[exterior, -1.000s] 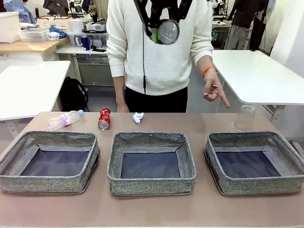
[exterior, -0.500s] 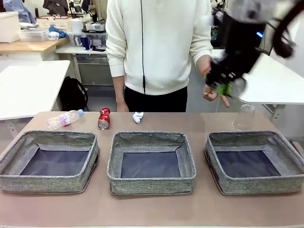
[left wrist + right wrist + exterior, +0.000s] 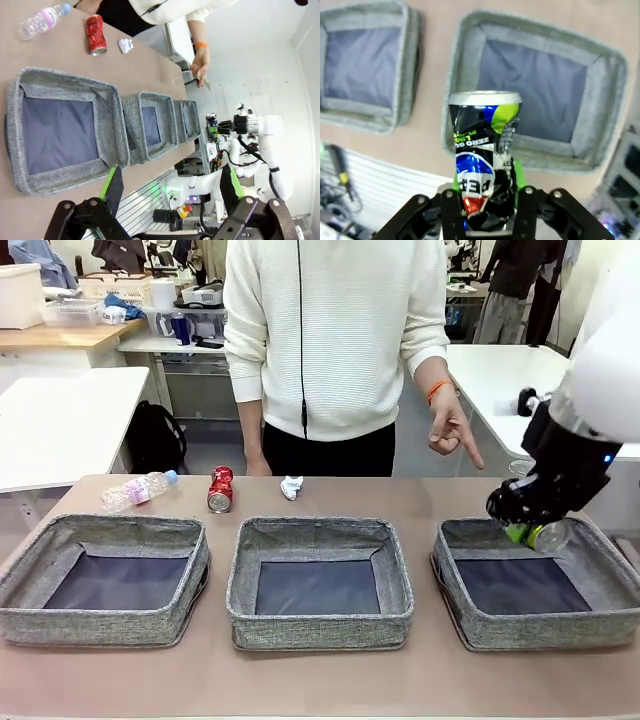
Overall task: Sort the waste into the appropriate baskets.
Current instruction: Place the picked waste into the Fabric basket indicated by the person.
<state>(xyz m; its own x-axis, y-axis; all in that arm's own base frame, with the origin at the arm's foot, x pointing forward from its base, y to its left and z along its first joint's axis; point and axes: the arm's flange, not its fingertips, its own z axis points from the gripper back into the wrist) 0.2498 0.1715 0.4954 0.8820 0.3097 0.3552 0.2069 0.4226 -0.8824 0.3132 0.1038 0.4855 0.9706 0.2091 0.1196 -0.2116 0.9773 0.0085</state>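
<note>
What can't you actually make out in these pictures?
- Dark can: in the front view, the right jaws gripping it cover most of it. In the right wrist view, its base sits behind them.
- Clear plastic: in the front view, the right arm hides nearly all of it. In the left wrist view, it is too small to tell its shape.
- Bottle: in the front view, the label print is too small to read.

The end effector [image 3: 170,172] gapes open, nothing between its fingers. Just beyond it on the desk [image 3: 145,70], three baskets [image 3: 112,125] sit in a row; past them lie a bottle [image 3: 40,20], red can [image 3: 95,34] and paper wad [image 3: 125,45].
</note>
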